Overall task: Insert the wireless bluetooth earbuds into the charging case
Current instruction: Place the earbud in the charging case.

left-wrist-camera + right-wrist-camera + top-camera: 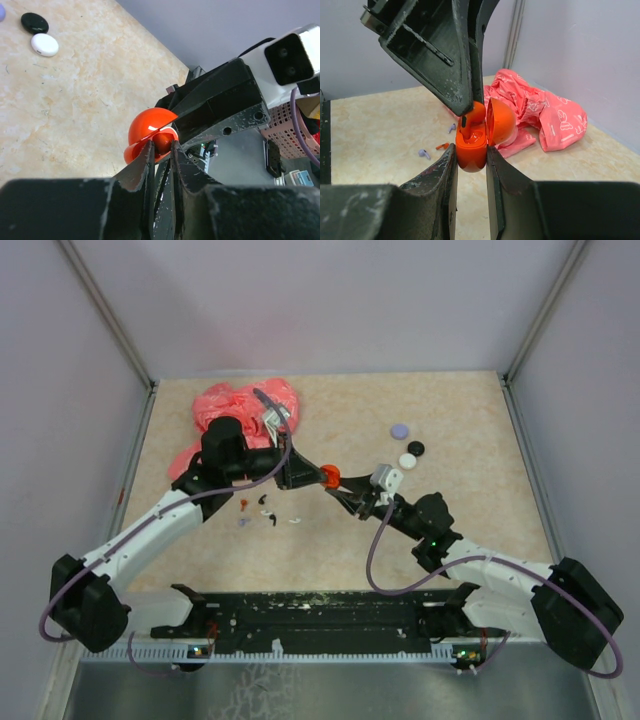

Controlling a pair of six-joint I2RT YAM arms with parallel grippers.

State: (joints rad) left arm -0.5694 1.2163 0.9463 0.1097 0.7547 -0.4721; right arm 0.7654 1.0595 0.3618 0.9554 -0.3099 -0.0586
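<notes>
As left jaws pinch it, earbud [471,118] touches case [470,151].

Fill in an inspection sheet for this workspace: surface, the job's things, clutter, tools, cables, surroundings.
Surface: beige marbled tabletop.
Job's things: orange charging case, lid open, held above the table; red earbud at its opening; loose earbuds scattered on the table near the left arm.
Clutter: pink cloth at the far left; pale purple disc, black disc and white disc right of centre.
Grippers: right tool shut on the case's base; left tool appears to pinch the red earbud from the side.
Cables: purple cables, one looped along each arm.
Surroundings: plain grey walls; black rail at the near edge.
</notes>
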